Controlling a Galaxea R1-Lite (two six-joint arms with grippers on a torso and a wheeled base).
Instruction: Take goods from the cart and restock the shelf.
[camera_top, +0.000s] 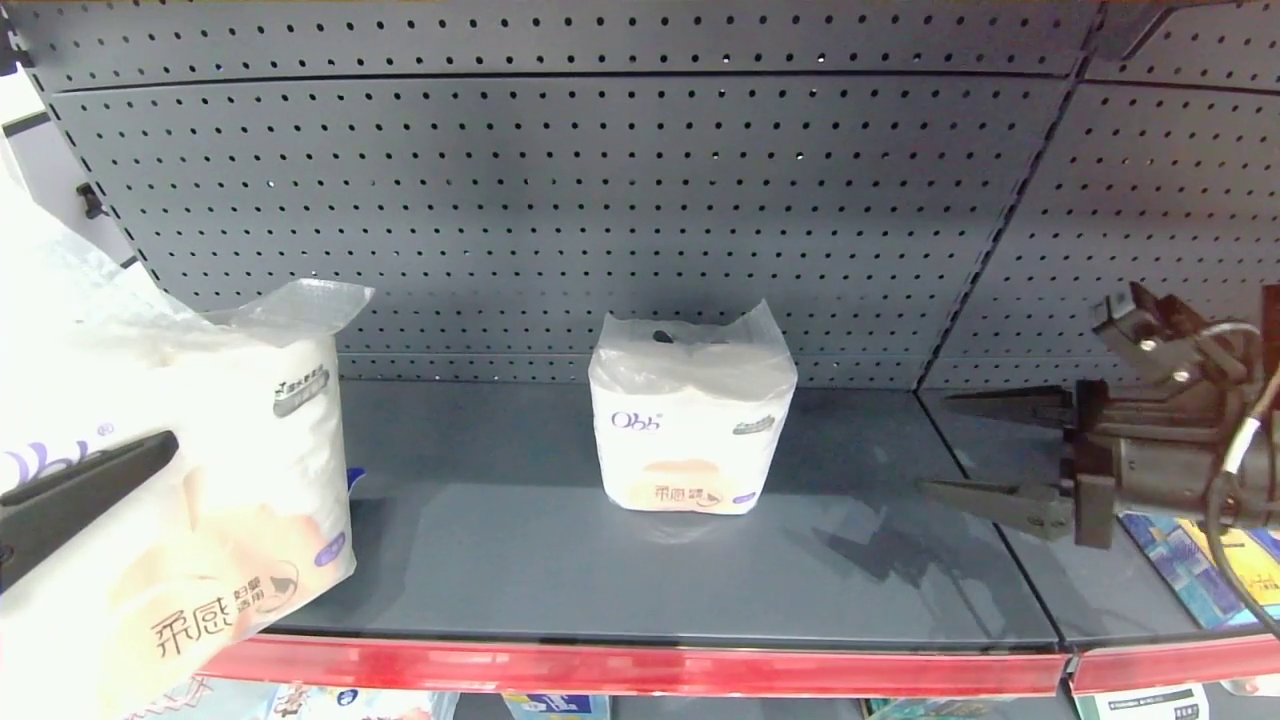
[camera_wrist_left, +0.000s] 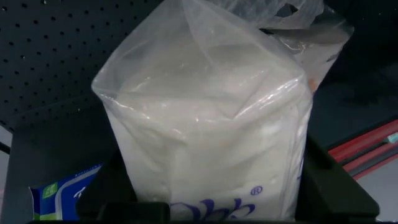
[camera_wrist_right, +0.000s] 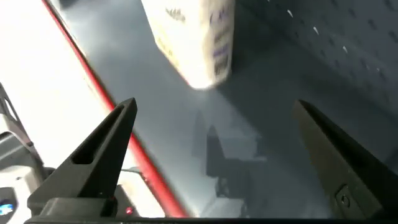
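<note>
Plastic-wrapped tissue pack (camera_top: 215, 500) in left hand (camera_wrist_left: 217, 193) | second pack (camera_top: 690, 420) on shelf (camera_top: 480, 550)

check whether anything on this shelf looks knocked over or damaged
Nothing stands out. The pack on the shelf stands upright with its wrapper intact. The second pack is tilted only because the left hand holds it above the shelf's left end. The right hand is open and empty.
</note>
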